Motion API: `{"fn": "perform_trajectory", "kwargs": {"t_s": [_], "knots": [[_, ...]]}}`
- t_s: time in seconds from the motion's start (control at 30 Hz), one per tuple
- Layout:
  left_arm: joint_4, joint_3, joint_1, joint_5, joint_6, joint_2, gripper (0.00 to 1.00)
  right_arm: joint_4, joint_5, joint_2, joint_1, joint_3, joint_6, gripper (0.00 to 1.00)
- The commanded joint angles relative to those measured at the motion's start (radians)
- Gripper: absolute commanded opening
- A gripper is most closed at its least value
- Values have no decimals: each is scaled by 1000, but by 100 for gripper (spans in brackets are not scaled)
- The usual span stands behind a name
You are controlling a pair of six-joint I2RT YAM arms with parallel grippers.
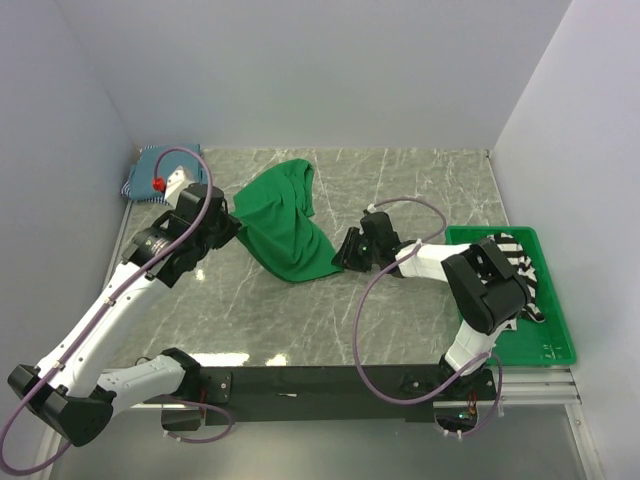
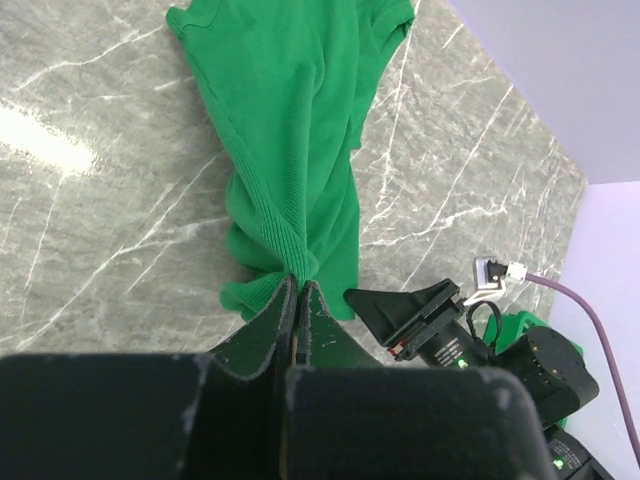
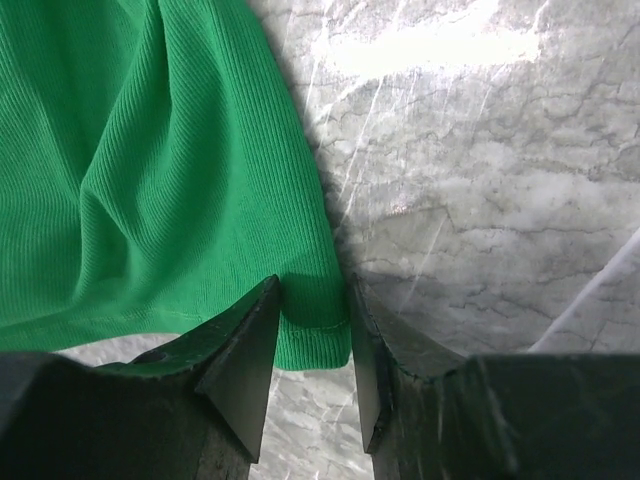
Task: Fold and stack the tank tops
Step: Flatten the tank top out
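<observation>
Sprawling bunched at mid-desk (image 1: 420, 180), grey veined marble boxed by pale walls (image 1: 300, 70), the green tank top (image 1: 285, 225) has the left pincer (image 2: 300, 290) clamped on its near edge and the right pincer (image 3: 315, 330) parted astride a hem corner, with the striped tank top (image 1: 520, 260) in the tray (image 1: 560, 345) at right.

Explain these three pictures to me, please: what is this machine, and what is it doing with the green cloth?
It is two robot arms bolted to a marble table. One picture looks down from above; the other two come from cameras on each wrist. The left gripper is pinched shut on one edge of the green tank top. The right gripper stands open, with the top's hem corner between its fingers. A striped tank top lies in the green tray, and folded teal tops sit at the far left corner.
</observation>
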Motion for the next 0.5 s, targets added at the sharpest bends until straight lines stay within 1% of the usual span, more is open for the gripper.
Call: {"fn": "perform_trajectory", "kwargs": {"t_s": [0.0, 0.17, 0.2, 0.3, 0.47], "knots": [[4, 55, 5, -11, 25, -20, 0, -85, 67, -30, 8, -72, 3, 43], [4, 52, 5, -13, 23, -26, 1, -49, 114, -99, 11, -162, 58, 46], [4, 51, 5, -11, 23, -27, 1, -31, 116, -133, 13, -179, 65, 47], [7, 46, 7, -5, 23, -27, 1, -12, 145, -178, 13, -206, 87, 48], [10, 45, 7, 1, 25, -27, 1, -31, 137, -140, 11, -177, 95, 46]]}}
